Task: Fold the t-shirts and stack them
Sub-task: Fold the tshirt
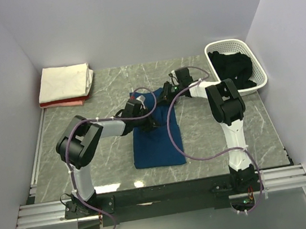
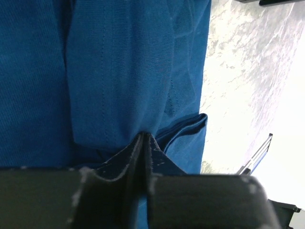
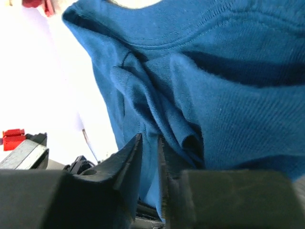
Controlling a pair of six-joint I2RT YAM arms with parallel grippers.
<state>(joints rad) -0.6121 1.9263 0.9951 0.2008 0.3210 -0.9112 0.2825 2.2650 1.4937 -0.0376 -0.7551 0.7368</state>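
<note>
Lying on the grey surface (image 1: 103,87), the navy t-shirt (image 1: 158,148) runs its long axis from near edge to far, with its far end under both arms. Left gripper (image 2: 143,137) jaws are pressed together on a cloth ridge. Right gripper (image 3: 149,143) jaws, barely parted, open over a fold beside the collar.

Probably a robotics lab; plain white panels (image 1: 128,21) enclose a marble-patterned table (image 1: 257,128); aluminium rail (image 1: 41,212) in front
</note>
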